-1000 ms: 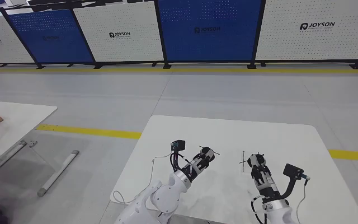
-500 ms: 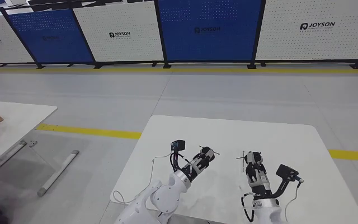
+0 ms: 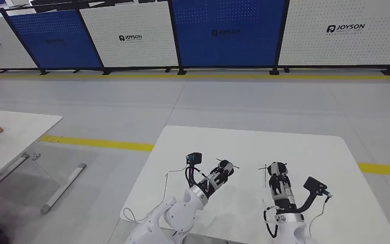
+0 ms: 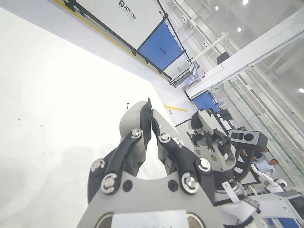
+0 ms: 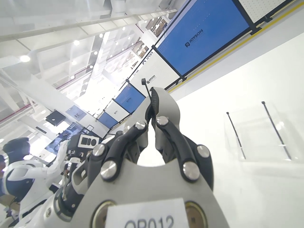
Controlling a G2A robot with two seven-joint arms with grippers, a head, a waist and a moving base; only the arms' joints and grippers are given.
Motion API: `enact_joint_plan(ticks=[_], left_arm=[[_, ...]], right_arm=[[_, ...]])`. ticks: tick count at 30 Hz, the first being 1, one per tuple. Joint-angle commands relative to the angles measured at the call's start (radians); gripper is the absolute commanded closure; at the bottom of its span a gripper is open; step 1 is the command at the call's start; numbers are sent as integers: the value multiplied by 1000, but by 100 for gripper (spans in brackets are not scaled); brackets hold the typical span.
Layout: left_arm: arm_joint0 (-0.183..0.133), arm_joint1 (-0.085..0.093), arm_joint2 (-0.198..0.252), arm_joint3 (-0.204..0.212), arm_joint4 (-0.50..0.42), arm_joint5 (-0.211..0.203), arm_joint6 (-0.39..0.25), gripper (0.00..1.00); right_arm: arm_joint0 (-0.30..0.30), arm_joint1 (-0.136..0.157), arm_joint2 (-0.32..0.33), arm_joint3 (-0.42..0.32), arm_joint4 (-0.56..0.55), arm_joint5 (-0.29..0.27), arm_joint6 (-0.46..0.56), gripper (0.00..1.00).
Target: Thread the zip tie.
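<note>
One zip tie (image 5: 144, 84), right gripper (image 5: 152, 94) clamping it, head poking beyond fingertips.

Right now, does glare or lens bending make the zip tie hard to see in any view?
Right wrist view: the zip tie in the right gripper stands dark against a washed-out bright background, yet readable; the ceiling beams bend. Left wrist view: the table glares white. Top view: even light, no glare.

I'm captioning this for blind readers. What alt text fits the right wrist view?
The right end effector is shut on a zip tie, whose head sticks out past its tip. Beyond it, two more ties lie apart, side by side, on a clear tray on the white table.
</note>
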Motion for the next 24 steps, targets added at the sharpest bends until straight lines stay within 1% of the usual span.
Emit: enact_joint_plan(ticks=[1,3,4,6,17,21,24], left_arm=[[0,0,0,0,0,0,0,100],[0,0,0,0,0,0,0,100],[0,0,0,0,0,0,0,100],[0,0,0,0,0,0,0,100],[0,0,0,0,0,0,0,100],[0,0,0,0,0,0,0,100],[0,0,0,0,0,0,0,100]], right_arm=[[34,-12,-33,37,-6,7,-37,100],[70,-27,-80,85,-10,18,-48,100],[86,-32,-96,106,-28,30,-55,100],[104,-43,-126,135,-44,53,-60,100],[104,-43,-124,135,-45,51,-59,100],[82,-45,-112,129,-49,25,-66,100],[62,-46,-107,128,-52,-10,-71,100]])
